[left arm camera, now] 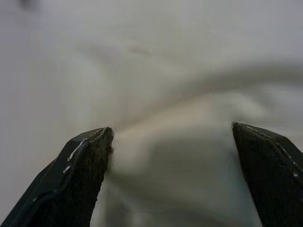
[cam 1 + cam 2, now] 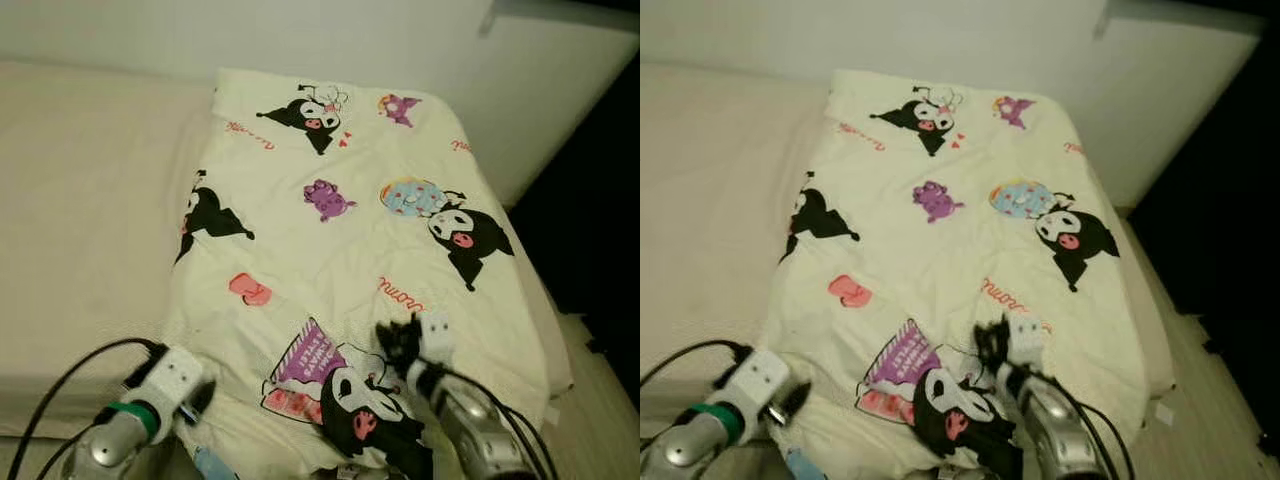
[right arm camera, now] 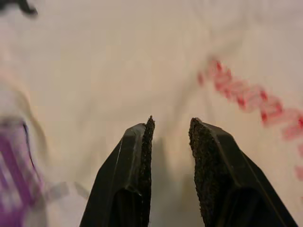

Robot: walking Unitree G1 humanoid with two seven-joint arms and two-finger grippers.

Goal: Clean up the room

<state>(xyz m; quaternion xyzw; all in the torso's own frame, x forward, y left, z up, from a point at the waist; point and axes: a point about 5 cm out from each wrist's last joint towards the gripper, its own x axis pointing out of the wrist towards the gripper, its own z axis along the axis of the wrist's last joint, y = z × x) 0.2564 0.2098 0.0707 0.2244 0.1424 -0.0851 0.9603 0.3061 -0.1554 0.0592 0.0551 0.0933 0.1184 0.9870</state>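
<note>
Closest to you, your left tool sits at the near left edge of the blanket, low by the corner of the bed; in the left wrist view its two black fingers stand wide apart with a soft pale fold of cloth lying blurred between them, and nothing is gripped. Over on your right, the right tool rests down on the blanket near its front end, just past the purple patch and the black cartoon figure printed there. The right wrist view shows its fingers drawn close with only a narrow gap left, flat cream cloth under them and red script lettering off to one side; whether any cloth is pinched in that gap, you cannot tell from here. Moving out, the blanket itself lies spread lengthways over the right half of the bed, cream with black characters, a pink heart, a purple animal and a blue round print, lightly wrinkled but mostly flat. To your left the bare pale mattress stretches alongside it. At the far end the blanket's top edge reaches close to the white wall, and a dark gap runs along the right side of the bed.
</note>
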